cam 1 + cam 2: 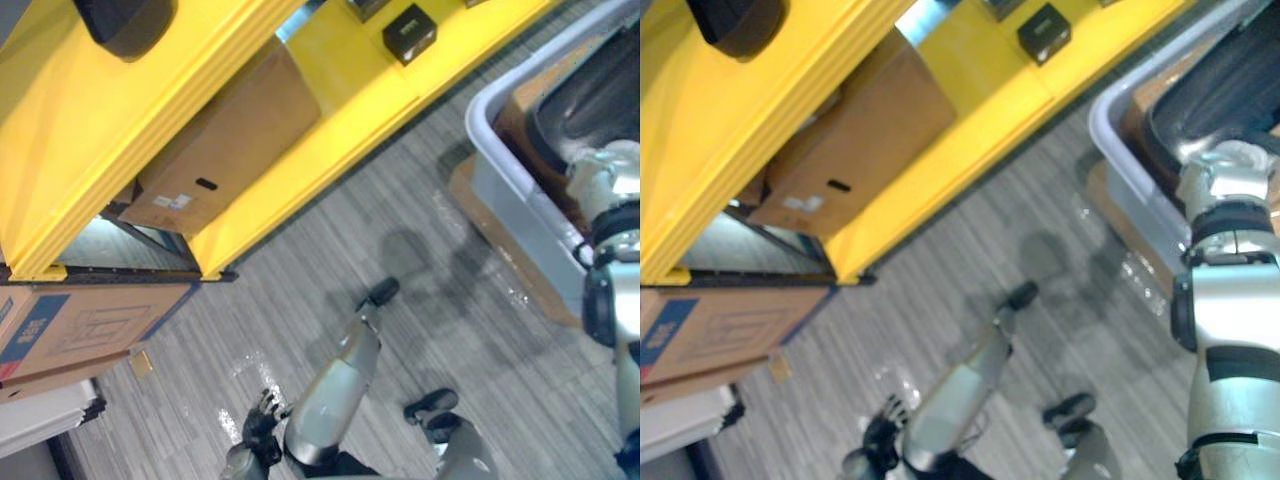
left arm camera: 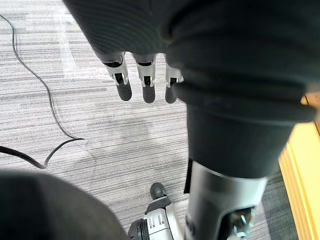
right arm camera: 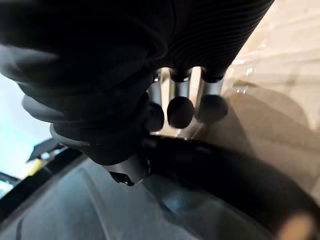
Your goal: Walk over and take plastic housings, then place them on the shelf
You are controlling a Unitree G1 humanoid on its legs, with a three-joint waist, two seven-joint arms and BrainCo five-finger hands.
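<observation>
blk plastic housing (image 1: 600, 85) | lies in grey bin (image 1: 512, 192) | beside yel shelf (image 1: 340, 120)

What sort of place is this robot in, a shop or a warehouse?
Most likely a storeroom or small warehouse. There is yellow shelving with a big cardboard box stowed under it, and beside it on the grey striped floor a grey plastic bin holding dark plastic housings.
</observation>
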